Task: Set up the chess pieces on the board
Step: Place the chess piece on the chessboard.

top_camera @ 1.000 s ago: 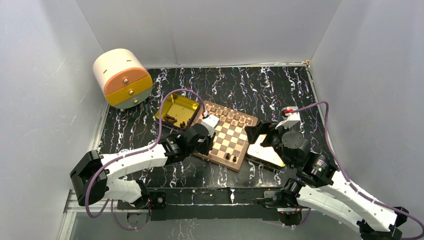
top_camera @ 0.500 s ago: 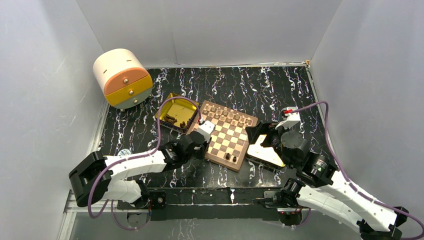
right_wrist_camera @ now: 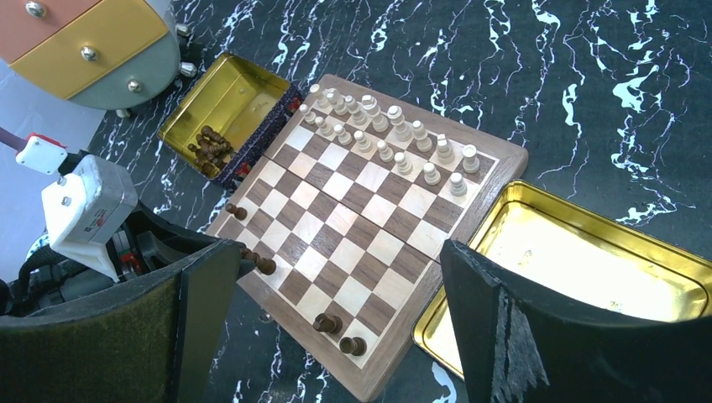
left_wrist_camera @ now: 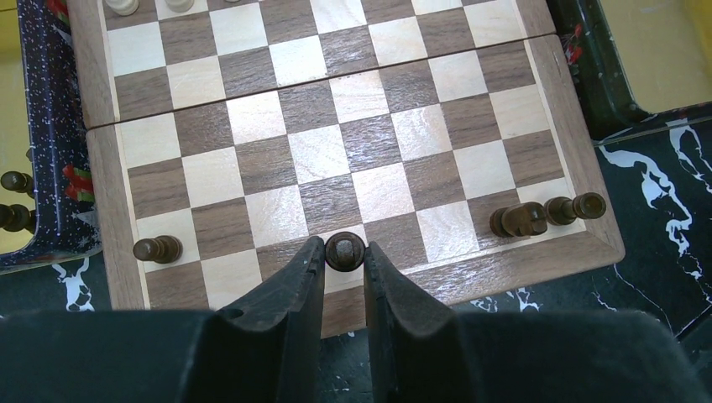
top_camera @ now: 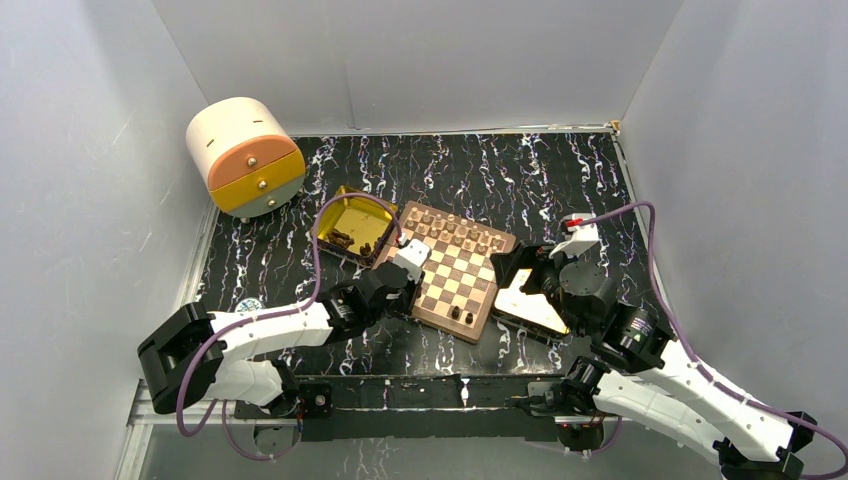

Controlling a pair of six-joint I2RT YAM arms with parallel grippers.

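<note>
The board (top_camera: pixel 452 283) lies mid-table. Light chess pieces (right_wrist_camera: pixel 388 141) fill its two far rows. On the second row from the near edge stands a dark piece at the left (left_wrist_camera: pixel 158 248), and on the near row two at the right corner (left_wrist_camera: pixel 520 220). My left gripper (left_wrist_camera: pixel 345 252) is shut on a dark piece (left_wrist_camera: pixel 345 249) that stands on the near row near the middle. It also shows in the top view (top_camera: pixel 418 296). My right gripper (right_wrist_camera: pixel 332 252) is open and empty, above the board's right edge and the right gold tray (top_camera: pixel 532 310).
A gold tray (top_camera: pixel 352 212) with several dark pieces (right_wrist_camera: pixel 210 147) touches the board's left side. The right gold tray (right_wrist_camera: pixel 588 269) holds nothing. A round drawer cabinet (top_camera: pixel 245 155) stands at the back left. Grey walls enclose the table.
My left gripper has moved only a little, at the board's near edge. Between the last two frames it barely moves. The right arm is still.
</note>
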